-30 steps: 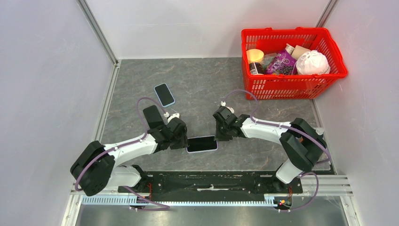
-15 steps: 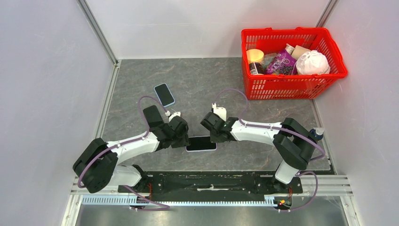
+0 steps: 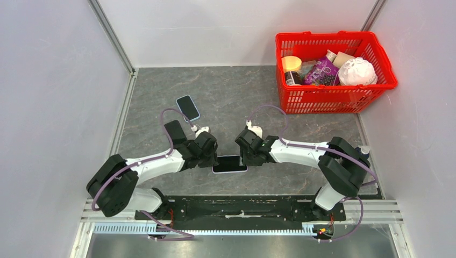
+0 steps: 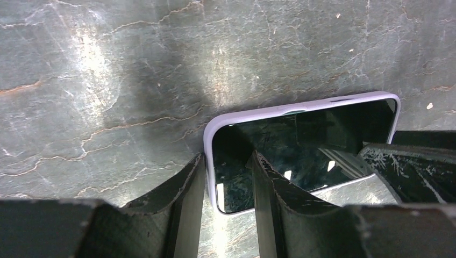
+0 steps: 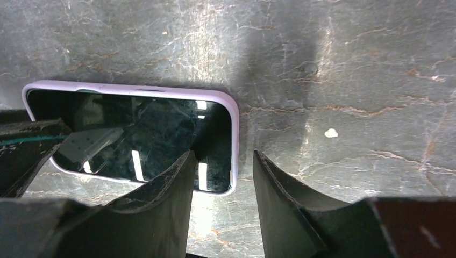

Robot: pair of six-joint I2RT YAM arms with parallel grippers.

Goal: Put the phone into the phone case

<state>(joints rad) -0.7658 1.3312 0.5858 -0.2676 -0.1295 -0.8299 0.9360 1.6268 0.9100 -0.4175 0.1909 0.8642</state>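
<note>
We see the lilac phone case (image 3: pixel 230 164), its face dark and glossy, flat on the table (image 3: pixel 242 97) between both arms. The left gripper (image 4: pixel 228 180) has jaws spread, straddling one short end, and the right gripper (image 5: pixel 223 177) is spread astride the other. A phone (image 3: pixel 187 107) lies well apart

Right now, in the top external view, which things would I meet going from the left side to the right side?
second phone → left gripper → phone in its lilac case → right gripper → red basket
</note>
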